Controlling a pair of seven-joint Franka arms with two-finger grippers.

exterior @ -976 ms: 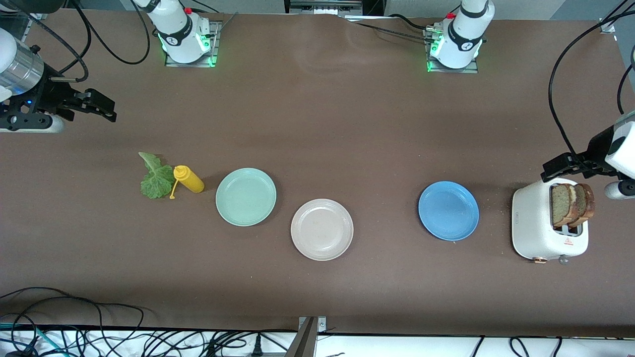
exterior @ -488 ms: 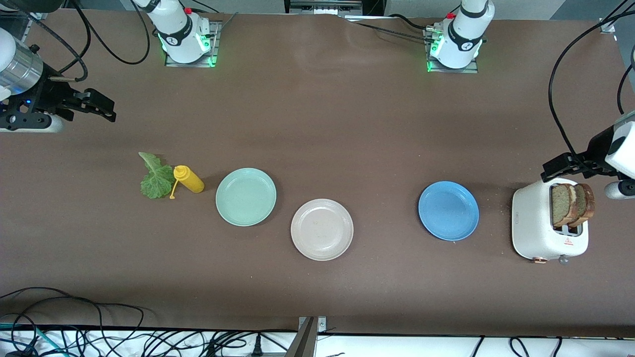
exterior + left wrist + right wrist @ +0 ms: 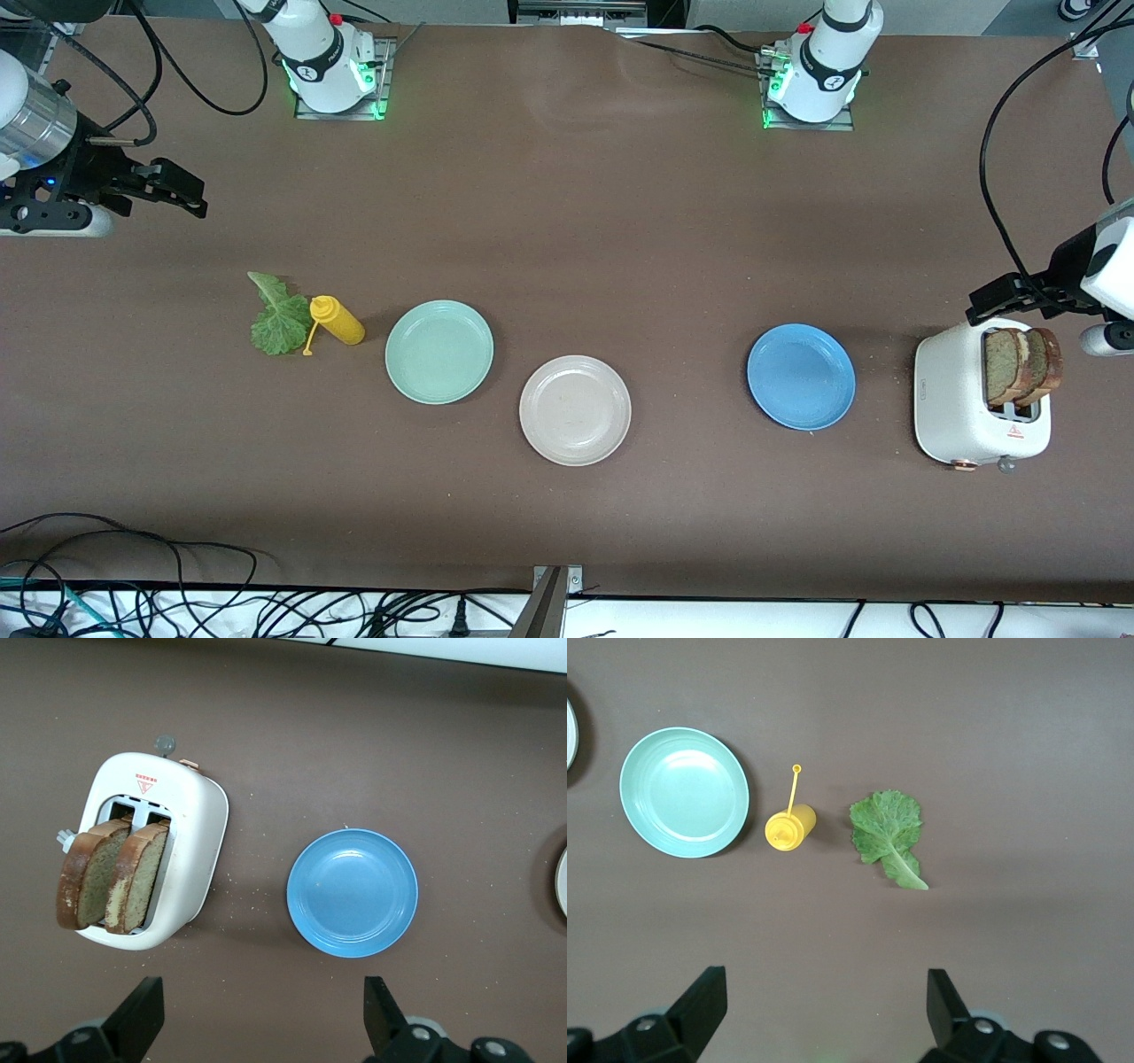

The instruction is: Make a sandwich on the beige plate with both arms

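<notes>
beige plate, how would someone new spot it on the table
Three round shallow plates lie in a row on the brown table. The pale beige plate is the middle one, between the mint-green plate and the blue plate, and nearest the front camera.

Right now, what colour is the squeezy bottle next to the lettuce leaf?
Yellow. The squeezy bottle shows best in the right wrist view, beside the lettuce leaf.

White toaster (image 3: 961, 408) with a red warning triangle sign.
The triangle sits on the toaster's top by the slots; small print beneath it is unreadable.
</notes>
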